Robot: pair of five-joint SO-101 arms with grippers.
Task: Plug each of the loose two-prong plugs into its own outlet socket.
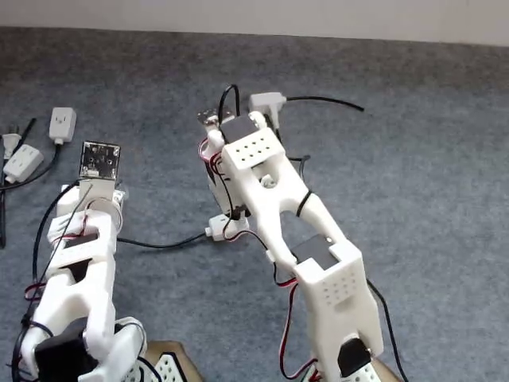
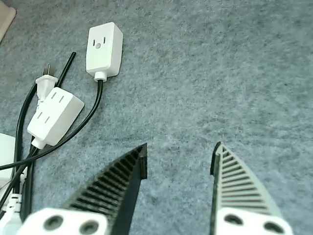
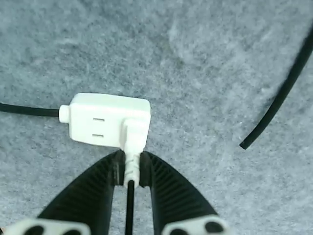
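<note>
High view: 2 white plastic arms on grey, short-pile carpet [image 1: 429,159]. The left arm [image 1: 79,263] is near the left edge and the right arm [image 1: 270,191] is mid-frame, stretched away from the base. Past the right arm's tip lies 1 white socket block [image 1: 268,101], w/ a thin black cord [image 1: 326,101] beside it ending loose on the carpet. Far left, 3 white pcs grouped close together: 1 boxy single outlet [image 1: 62,123], 1 multi-slot block [image 1: 22,161] and 1 loose plug [image 1: 9,143], w/ black cords around them. 1 small white pc on a black cord [image 1: 215,231] lies by the right arm. Can't tell what it is.

Left wrist view: the left gripper [image 2: 181,146] has its 2 black ribbed fingers [image 2: 120,183] part open, holding nothing, w/ bare carpet between them. Well apart from it are the squarish, smooth single outlet, face up, the rectangular multi-slot block w/ rows of slots, and the loose plug, its 2 metal prongs bare, touching that block's end. Several black cords cross there.

Right wrist view: the right gripper [image 3: 129,159] is clamped on 1 held plug [image 3: 134,132], w/ its black cord running back between the fingers. The plug body sits on the socket block's top face, prongs hidden. The block is smooth, rounded-rectangular, w/ 2 slots on top and its own black cord at the far end. 1 separate black cord ends cut on the carpet nearby.
</note>
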